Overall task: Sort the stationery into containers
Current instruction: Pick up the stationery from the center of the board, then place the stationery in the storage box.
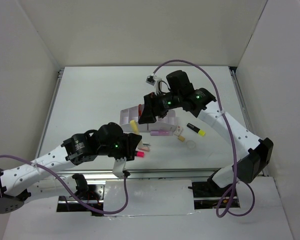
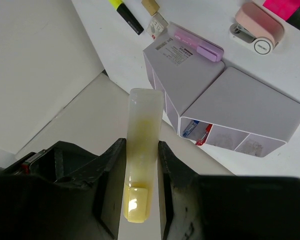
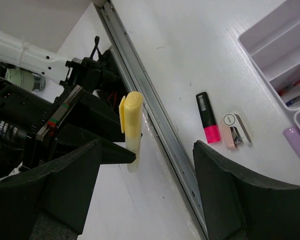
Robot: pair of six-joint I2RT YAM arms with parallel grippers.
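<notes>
Step in hand: holding out the cream-yellow translucent stick (image 2: 141, 155) for the right hand to take; by my reading, mid-transfer.
Left hand (image 2: 140, 187): pinching the stick upright between both fingers, lifted off the table (image 1: 90, 105).
Right hand (image 3: 150, 185): spread wide, holding nothing, hovering beside the organiser.
Next move: likely closing the right hand on the stick, then releasing the left.
Organiser contents: one compartment holds a blue pen (image 2: 190, 128) and something red; neighbouring ones look nearly bare.
Unsorted: purple marker (image 2: 195, 42) resting against the organiser's side; black-pink highlighter (image 3: 208, 117), pink and white stapler, black-yellow highlighter (image 2: 125, 14) on the table.
</notes>
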